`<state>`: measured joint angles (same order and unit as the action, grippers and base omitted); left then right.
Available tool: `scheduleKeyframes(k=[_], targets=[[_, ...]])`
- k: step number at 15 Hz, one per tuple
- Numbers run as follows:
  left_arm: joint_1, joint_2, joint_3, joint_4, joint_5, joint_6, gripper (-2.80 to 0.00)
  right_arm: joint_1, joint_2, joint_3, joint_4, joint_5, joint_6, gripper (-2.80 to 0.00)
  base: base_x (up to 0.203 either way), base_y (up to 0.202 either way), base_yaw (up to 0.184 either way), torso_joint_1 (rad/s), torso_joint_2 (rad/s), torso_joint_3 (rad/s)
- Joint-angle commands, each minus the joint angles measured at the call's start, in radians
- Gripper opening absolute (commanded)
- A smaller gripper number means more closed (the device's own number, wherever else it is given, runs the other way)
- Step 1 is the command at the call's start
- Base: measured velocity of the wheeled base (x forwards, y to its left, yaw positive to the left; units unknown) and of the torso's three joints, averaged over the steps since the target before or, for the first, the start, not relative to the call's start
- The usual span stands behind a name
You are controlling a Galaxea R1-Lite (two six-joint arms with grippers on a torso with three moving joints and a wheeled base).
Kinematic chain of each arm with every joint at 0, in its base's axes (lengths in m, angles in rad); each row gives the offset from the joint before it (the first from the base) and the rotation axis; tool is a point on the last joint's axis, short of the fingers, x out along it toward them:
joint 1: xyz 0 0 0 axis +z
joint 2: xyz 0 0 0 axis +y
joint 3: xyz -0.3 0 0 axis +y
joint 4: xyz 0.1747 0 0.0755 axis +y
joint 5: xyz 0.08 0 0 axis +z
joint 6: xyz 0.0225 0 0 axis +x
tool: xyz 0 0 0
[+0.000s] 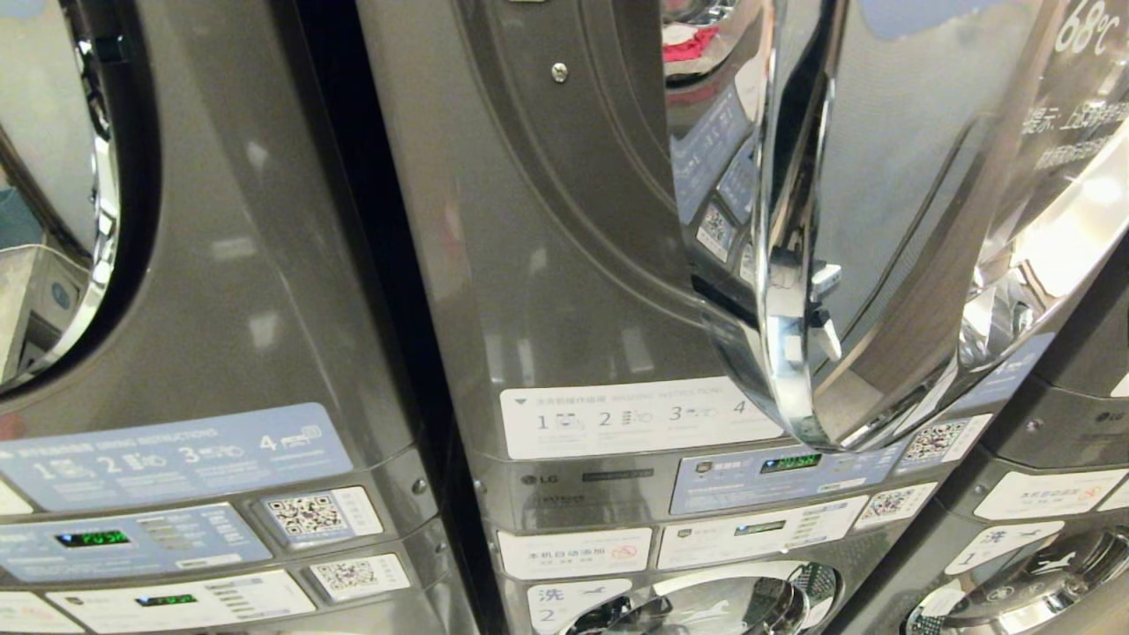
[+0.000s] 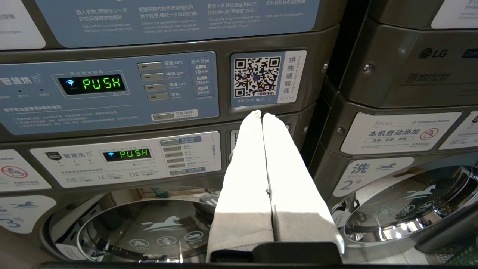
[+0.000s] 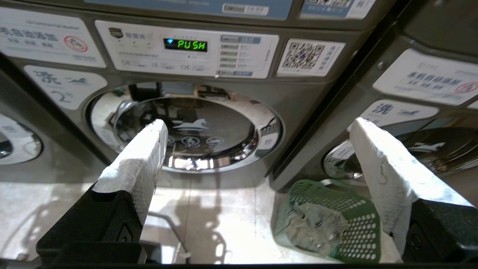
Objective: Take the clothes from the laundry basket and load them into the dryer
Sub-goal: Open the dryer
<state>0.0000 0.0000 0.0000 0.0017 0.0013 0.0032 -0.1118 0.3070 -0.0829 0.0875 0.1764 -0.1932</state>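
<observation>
facing dryers, right gripper (image 3: pixel 257 123) wide

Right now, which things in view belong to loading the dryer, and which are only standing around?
For the job:
laundry basket on the floor
grey clothes inside it
open dryer door
right pincer, open, empty

Only standing around:
washer door
QR sticker
left pincer, shut
</observation>
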Motion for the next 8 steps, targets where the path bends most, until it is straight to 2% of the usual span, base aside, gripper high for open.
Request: scheduleKeyframes(k=[1,2,4,5,8], targets=[[0.0,0.0,0.002,0.0,0.0,0.0,-2.8,0.033,-0.003,0.011,0.01,-0.002,0.013,0.0,0.0,0.0,0.0,0.0,0.0,0.0],[0.0,0.0,0.002,0.0,0.0,0.0,-2.8,0.073,0.009,0.008,0.017,-0.008,0.016,0.0,0.0,0.0,0.0,0.0,0.0,0.0],[0.0,0.001,0.002,0.0,0.0,0.0,-2.8,0.121,-0.035,0.004,0.095,-0.087,0.016,0.0,0.0,0.0,0.0,0.0,0.0,0.0],[0.0,0.002,0.002,0.0,0.0,0.0,-2.8,0.132,-0.076,-0.004,0.141,-0.115,0.027,0.0,0.0,0.0,0.0,0.0,0.0,0.0],[0.0,0.002,0.002,0.0,0.0,0.0,-2.8,0.118,-0.278,-0.011,0.158,-0.127,0.029,0.0,0.0,0.0,0.0,0.0,0.0,0.0]])
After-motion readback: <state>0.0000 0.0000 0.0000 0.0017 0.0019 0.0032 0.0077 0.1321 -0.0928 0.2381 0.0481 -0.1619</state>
